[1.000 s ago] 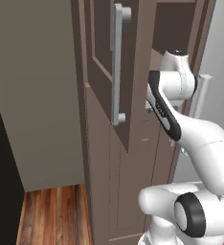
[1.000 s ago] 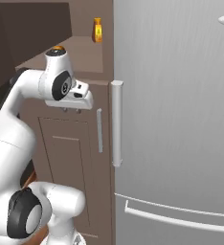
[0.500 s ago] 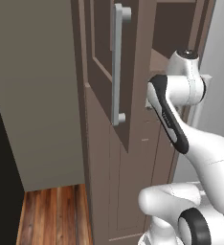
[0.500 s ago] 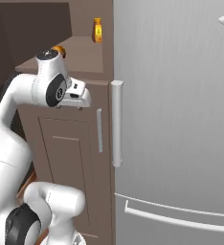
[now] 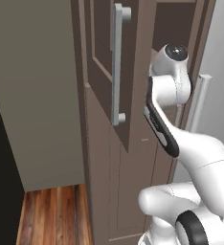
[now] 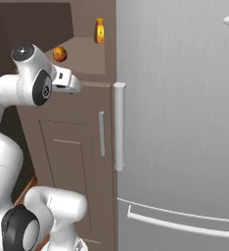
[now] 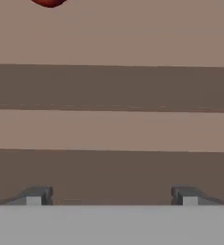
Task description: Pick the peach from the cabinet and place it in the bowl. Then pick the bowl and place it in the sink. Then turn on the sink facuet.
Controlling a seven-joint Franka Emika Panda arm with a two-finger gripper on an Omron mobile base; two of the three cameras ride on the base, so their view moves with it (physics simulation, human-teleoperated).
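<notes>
1. The pincer (image 7: 111, 196) is released, its dark finger tips (image 7: 36, 195) wide apart, grasping nothing.
2. The small round orange-red peach (image 6: 59, 54) sits on the brown wood cabinet (image 6: 77, 162) shelf, at twelve o'clock from the pincer.

Peach: the small round orange-red fruit (image 7: 49, 2) was cut off by the hand view's top edge, only its lower rim visible.
Bottle: the small yellow bottle (image 6: 100, 31) on the brown shelf was too small to read, possibly a condiment.
Cabinet door: the dark brown wood door (image 5: 109, 62) ran past the top edge.
</notes>
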